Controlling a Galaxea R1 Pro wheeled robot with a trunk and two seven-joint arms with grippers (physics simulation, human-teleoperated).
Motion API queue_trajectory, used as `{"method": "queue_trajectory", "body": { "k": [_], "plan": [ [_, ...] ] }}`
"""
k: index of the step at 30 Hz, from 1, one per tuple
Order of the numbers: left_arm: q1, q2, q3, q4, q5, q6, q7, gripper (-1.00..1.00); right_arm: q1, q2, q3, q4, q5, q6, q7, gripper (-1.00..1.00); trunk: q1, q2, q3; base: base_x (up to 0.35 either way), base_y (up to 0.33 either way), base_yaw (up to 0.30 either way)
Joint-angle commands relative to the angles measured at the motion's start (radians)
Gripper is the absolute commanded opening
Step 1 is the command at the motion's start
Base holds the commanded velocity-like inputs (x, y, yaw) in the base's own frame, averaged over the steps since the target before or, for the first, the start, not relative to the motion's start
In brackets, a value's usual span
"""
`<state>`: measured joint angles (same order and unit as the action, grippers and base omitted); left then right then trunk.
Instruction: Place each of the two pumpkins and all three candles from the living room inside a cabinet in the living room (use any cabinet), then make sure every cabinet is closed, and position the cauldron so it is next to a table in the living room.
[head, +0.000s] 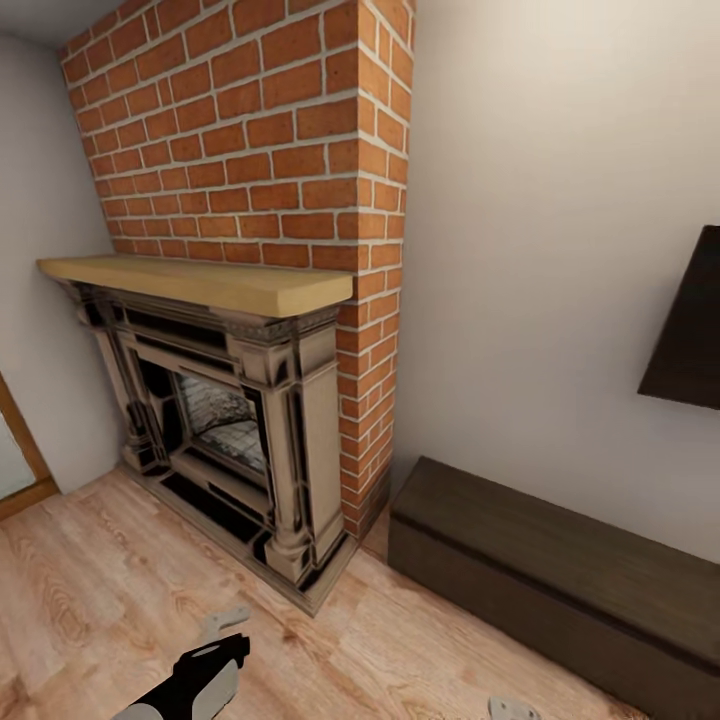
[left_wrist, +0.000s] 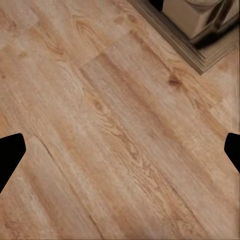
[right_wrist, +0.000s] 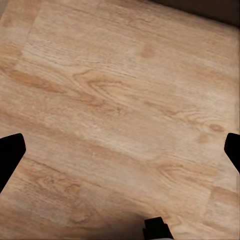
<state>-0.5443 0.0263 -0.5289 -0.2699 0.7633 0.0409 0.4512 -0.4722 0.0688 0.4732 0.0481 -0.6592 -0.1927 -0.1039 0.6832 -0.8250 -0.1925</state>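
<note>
The cabinet (head: 560, 570), a long low dark-brown unit, stands against the right wall with its front flush and shut. My left gripper (head: 225, 628) hangs low over the wood floor in front of the fireplace. In the left wrist view its fingers (left_wrist: 11, 152) sit wide apart, open, with bare floor between them. A grey tip of my right gripper (head: 510, 708) shows at the bottom edge, near the cabinet's front. Its fingers (right_wrist: 11, 155) are also spread open over bare planks. The pumpkins, candles, cauldron and table are out of view.
A dark ornate fireplace (head: 230, 430) with a pale wood mantel (head: 200, 282) stands left of centre under a red brick chimney (head: 260, 130). Its base corner (left_wrist: 200, 30) lies close to my left gripper. A dark screen (head: 690, 330) hangs above the cabinet. Light wood floor (head: 100, 590) stretches to the left.
</note>
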Motion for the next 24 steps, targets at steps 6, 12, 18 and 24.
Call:
{"method": "queue_trajectory", "body": {
  "k": [6,12,18,24],
  "plan": [
    [0.0,0.003,-0.008,0.0,0.006,0.004,0.007,1.0,0.008,0.002,0.008,0.003,-0.004,-0.005,0.0,1.0,0.0,-0.001,0.001,-0.021,0.008,-0.255],
    [0.0,0.0,-0.009,0.015,0.007,-0.051,0.007,1.0,0.009,0.002,0.008,0.003,-0.004,-0.005,0.0,1.0,0.0,-0.001,0.003,-0.111,0.059,-0.256],
    [0.0,-0.003,-0.009,0.024,0.006,-0.064,0.007,1.0,0.009,0.002,0.008,0.003,-0.005,-0.003,-0.001,1.0,0.0,-0.001,0.003,-0.006,0.003,-0.129],
    [0.0,-0.004,-0.009,0.024,0.007,-0.064,0.007,1.0,0.009,0.002,0.007,0.003,-0.005,-0.005,-0.002,1.0,0.0,-0.001,0.003,-0.107,0.053,-0.212]
  ]
}}
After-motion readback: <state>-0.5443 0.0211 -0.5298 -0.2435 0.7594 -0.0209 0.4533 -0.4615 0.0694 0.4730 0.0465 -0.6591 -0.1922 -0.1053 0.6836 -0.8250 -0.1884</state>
